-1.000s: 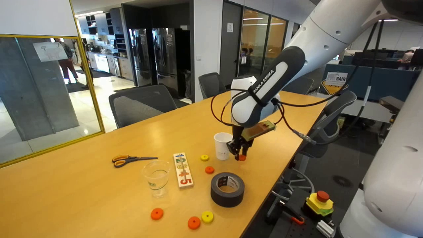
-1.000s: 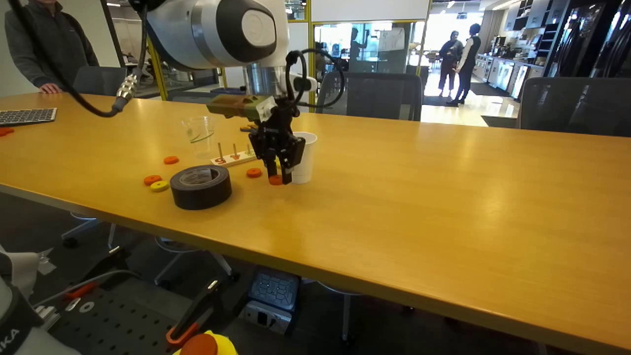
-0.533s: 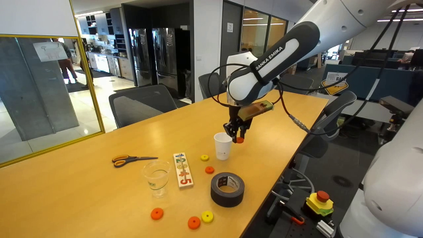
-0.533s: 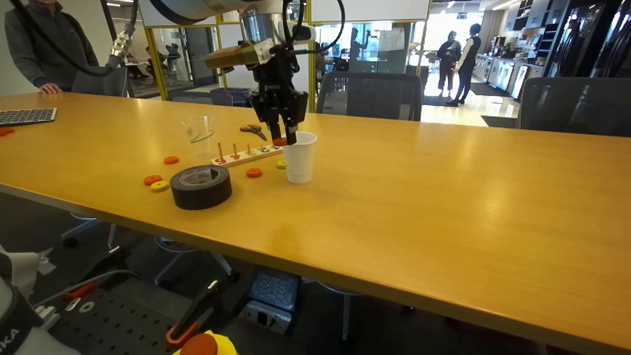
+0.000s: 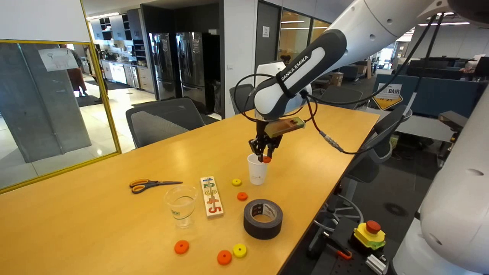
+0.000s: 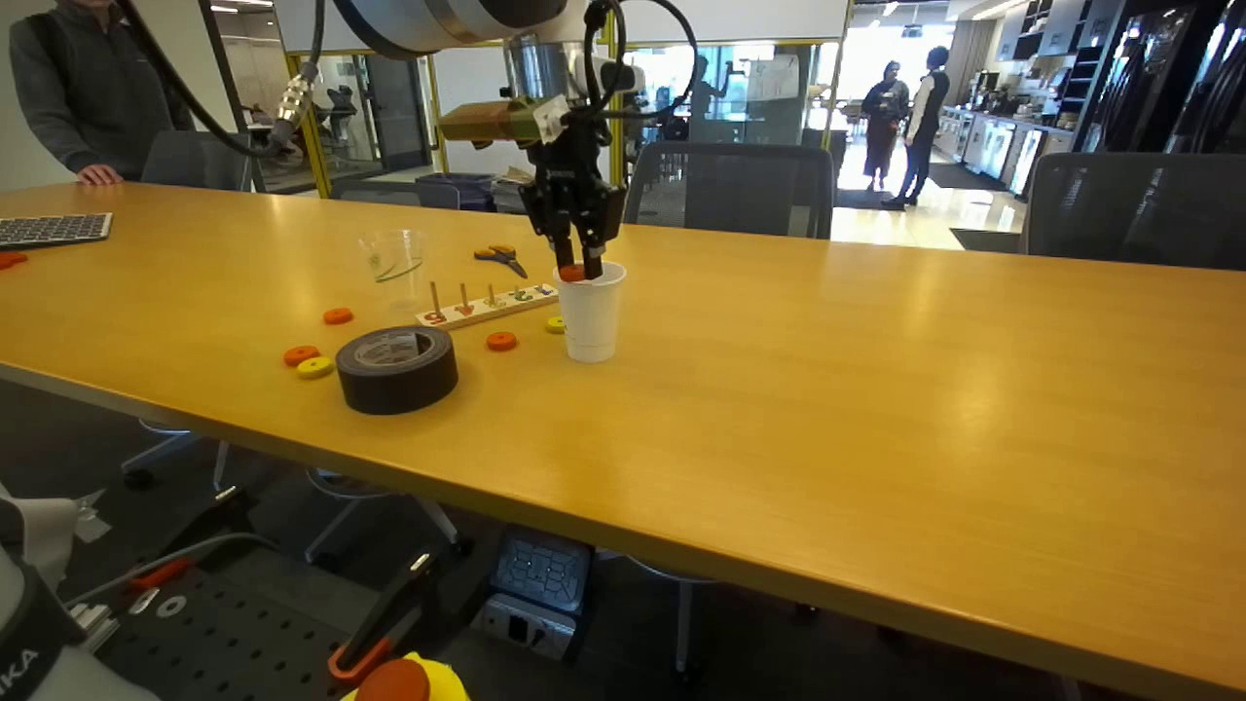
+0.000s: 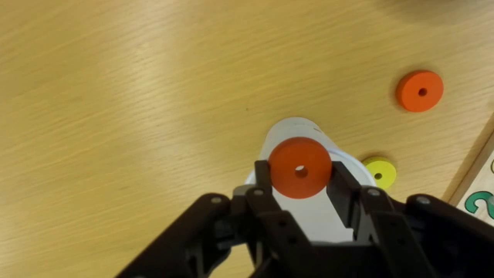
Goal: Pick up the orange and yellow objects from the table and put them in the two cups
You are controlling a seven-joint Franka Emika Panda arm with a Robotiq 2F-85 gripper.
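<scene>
My gripper (image 7: 300, 168) is shut on an orange disc (image 7: 285, 162), held flat between both fingertips. Disc and fingertips hang at the rim of the white cup (image 5: 256, 175), which stands upright; in the wrist view the disc overlaps the cup's near rim and outer wall. The clear cup (image 5: 182, 208) stands apart, nearer the camera in that exterior view. On the wooden table (image 5: 114, 229) lie a yellow disc (image 7: 386, 173) and an orange disc (image 7: 428, 90) near the white cup. Farther off are two more orange discs (image 5: 181, 247) (image 5: 224, 258) and a second yellow disc (image 5: 240, 250). The white cup's inside is mostly hidden.
A black tape roll (image 5: 263, 225) lies between the disc groups. Beside the clear cup is a white number board (image 5: 211, 196) with upright pegs (image 6: 464, 295). Scissors (image 5: 153, 184) lie behind it. A keyboard (image 6: 54, 230) sits at the table's far end.
The gripper has lifted the orange disc from the table beside the white cup, then carried it sideways to the cup's rim. The cups and the other discs have stayed put.
</scene>
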